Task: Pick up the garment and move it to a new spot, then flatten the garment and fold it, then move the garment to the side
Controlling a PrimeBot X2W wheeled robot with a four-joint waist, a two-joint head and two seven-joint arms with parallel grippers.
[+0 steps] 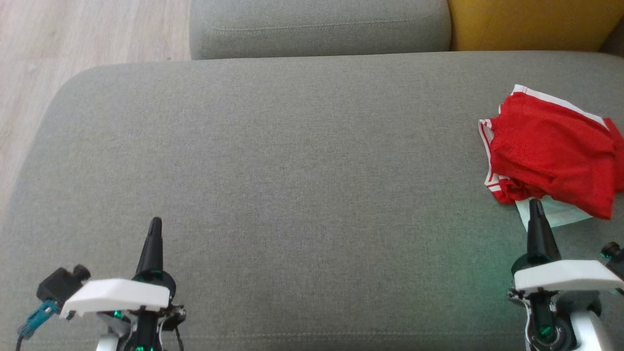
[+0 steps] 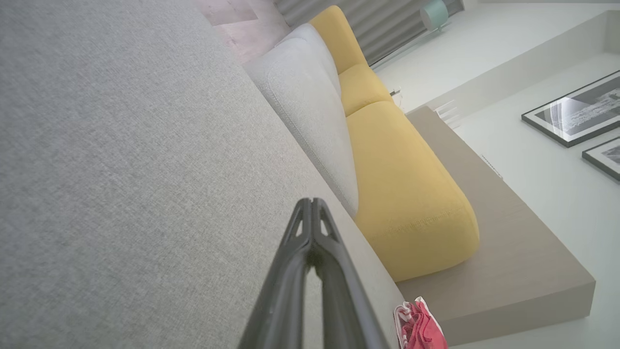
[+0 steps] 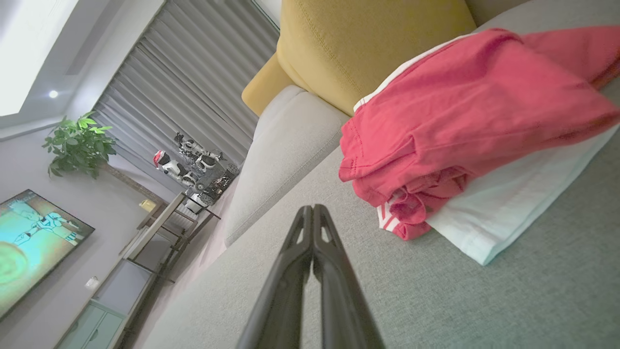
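Observation:
A red garment (image 1: 551, 151) with white stripes lies bunched at the right side of the grey sofa seat (image 1: 292, 170), resting on a folded white cloth (image 1: 560, 214). My right gripper (image 1: 535, 204) is shut, its tip just in front of that white cloth, holding nothing. In the right wrist view the garment (image 3: 460, 121) lies to the upper right of the shut right gripper (image 3: 312, 209). My left gripper (image 1: 155, 223) stands shut over the bare seat at the lower left, far from the garment. The left wrist view shows the shut left gripper (image 2: 311, 202) and the garment (image 2: 421, 327) at the bottom edge.
A grey back cushion (image 1: 317, 27) and a yellow cushion (image 1: 531, 22) line the far side of the seat. Wooden floor (image 1: 73, 39) lies beyond the seat's rounded left edge. The wide middle of the seat is bare fabric.

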